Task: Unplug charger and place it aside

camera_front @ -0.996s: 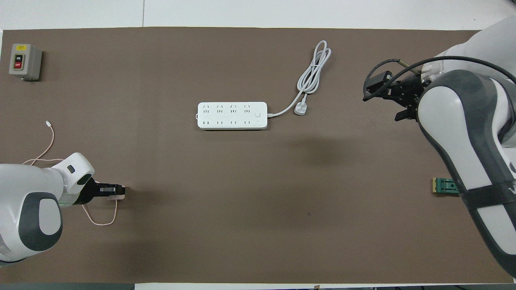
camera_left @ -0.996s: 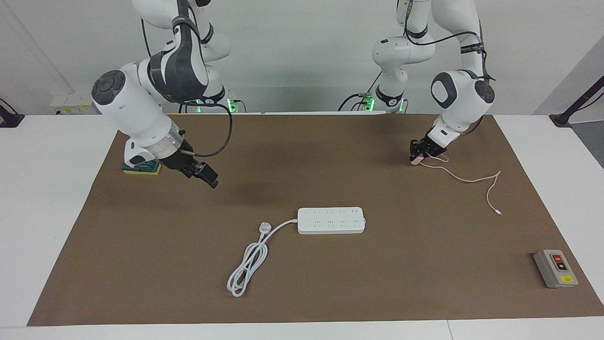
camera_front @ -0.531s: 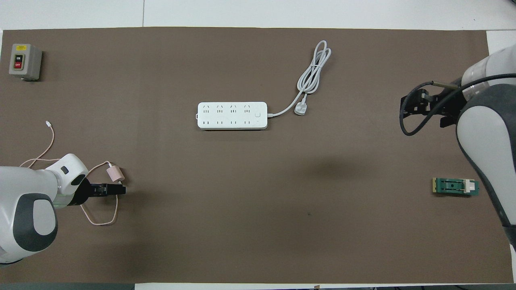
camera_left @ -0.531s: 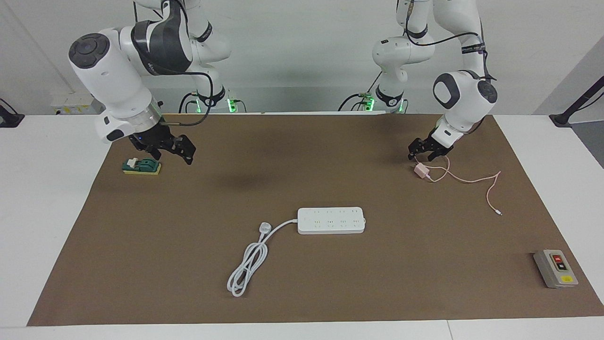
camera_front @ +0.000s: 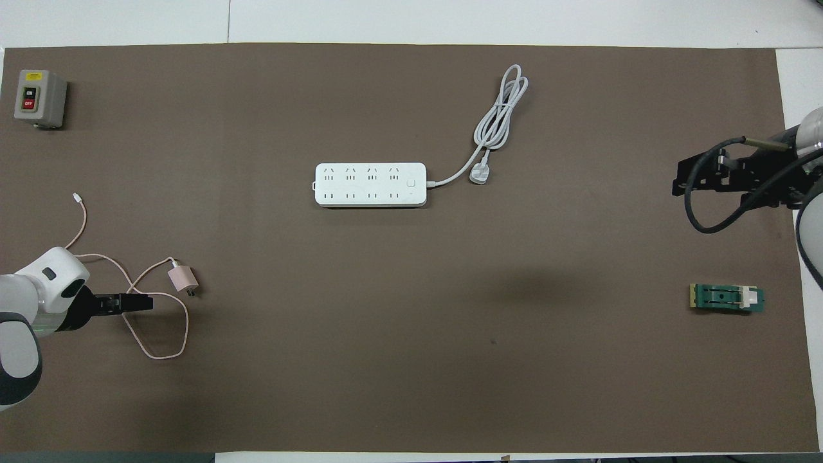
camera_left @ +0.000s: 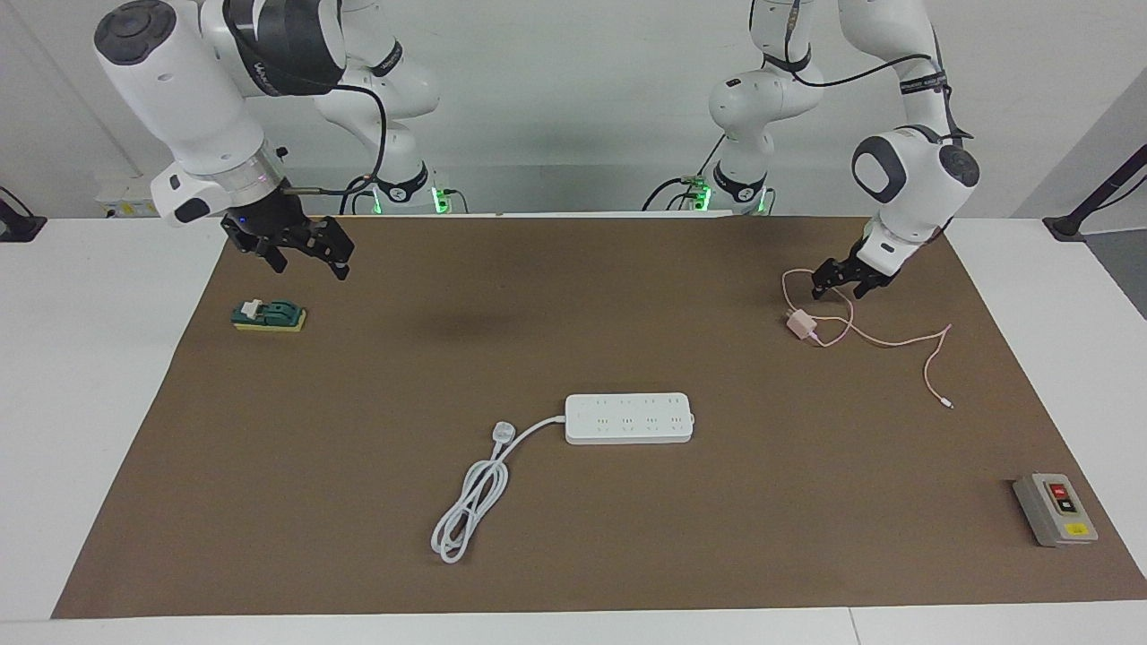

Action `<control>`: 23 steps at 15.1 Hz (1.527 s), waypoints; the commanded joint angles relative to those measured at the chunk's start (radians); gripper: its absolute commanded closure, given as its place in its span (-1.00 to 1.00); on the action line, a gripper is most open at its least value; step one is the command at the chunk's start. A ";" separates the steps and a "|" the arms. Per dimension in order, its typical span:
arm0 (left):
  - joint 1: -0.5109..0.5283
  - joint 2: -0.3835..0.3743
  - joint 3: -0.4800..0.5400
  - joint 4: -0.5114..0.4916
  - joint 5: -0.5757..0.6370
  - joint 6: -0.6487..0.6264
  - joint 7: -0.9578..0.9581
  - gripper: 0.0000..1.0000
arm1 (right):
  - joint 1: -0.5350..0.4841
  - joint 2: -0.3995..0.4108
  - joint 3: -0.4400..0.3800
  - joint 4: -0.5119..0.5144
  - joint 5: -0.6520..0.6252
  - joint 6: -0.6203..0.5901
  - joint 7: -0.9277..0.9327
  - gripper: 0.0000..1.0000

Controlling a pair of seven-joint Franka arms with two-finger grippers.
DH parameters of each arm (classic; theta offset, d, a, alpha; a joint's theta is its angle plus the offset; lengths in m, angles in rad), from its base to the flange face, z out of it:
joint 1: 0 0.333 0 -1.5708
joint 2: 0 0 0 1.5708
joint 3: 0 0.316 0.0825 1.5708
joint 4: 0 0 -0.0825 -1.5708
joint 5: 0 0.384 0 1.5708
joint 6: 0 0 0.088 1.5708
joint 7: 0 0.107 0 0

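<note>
From my console, lighting reads even and bright, overhead; soft blurred shadows fall on the brown mat (camera_left: 627,537) (no glare), both views sharp.

chargers: 1 (camera_left: 797,323) | power strips: 1 (camera_left: 629,418) | switch boxes: 1 (camera_left: 1055,510) | green blocks: 1 (camera_left: 268,315)

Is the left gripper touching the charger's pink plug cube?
Apart. The facing view shows the left gripper low, with bare mat between it and the charger lying nearby.
</note>
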State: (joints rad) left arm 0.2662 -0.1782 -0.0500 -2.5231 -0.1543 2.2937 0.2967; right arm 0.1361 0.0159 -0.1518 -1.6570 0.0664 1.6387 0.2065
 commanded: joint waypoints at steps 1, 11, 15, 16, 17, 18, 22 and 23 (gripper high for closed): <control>0.036 -0.006 -0.004 0.152 0.018 -0.155 0.004 -1.00 | -0.030 0.019 0.005 0.040 -0.025 -0.052 -0.074 -1.00; 0.016 -0.007 -0.022 0.588 0.078 -0.597 -0.269 -1.00 | -0.044 0.024 -0.014 0.051 -0.092 -0.103 -0.147 -1.00; -0.024 0.045 -0.037 0.726 0.159 -0.696 -0.324 -1.00 | -0.044 0.029 -0.011 0.082 -0.076 -0.132 -0.154 -1.00; -0.028 0.060 -0.039 0.763 0.160 -0.727 -0.336 -1.00 | -0.047 0.018 -0.012 0.072 -0.076 -0.134 -0.154 -1.00; -0.031 0.081 -0.042 0.812 0.162 -0.759 -0.338 -1.00 | -0.052 0.010 -0.012 0.063 -0.076 -0.135 -0.153 -1.00; -0.042 0.101 -0.047 0.855 0.163 -0.784 -0.338 -1.00 | -0.052 0.009 -0.012 0.063 -0.076 -0.135 -0.153 -1.00; -0.090 0.155 -0.053 0.936 0.180 -0.778 -0.340 -1.00 | -0.050 -0.010 -0.015 0.049 -0.077 -0.145 -0.154 -1.00; -0.091 0.154 -0.054 0.928 0.179 -0.755 -0.338 -1.00 | -0.052 -0.010 -0.015 0.049 -0.079 -0.142 -0.154 -1.00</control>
State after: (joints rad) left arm 0.1955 -0.0545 -0.1074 -1.6344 -0.0039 1.5325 -0.0279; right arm 0.0982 0.0196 -0.1710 -1.6035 -0.0077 1.5084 0.0817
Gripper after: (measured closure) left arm 0.000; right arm 0.000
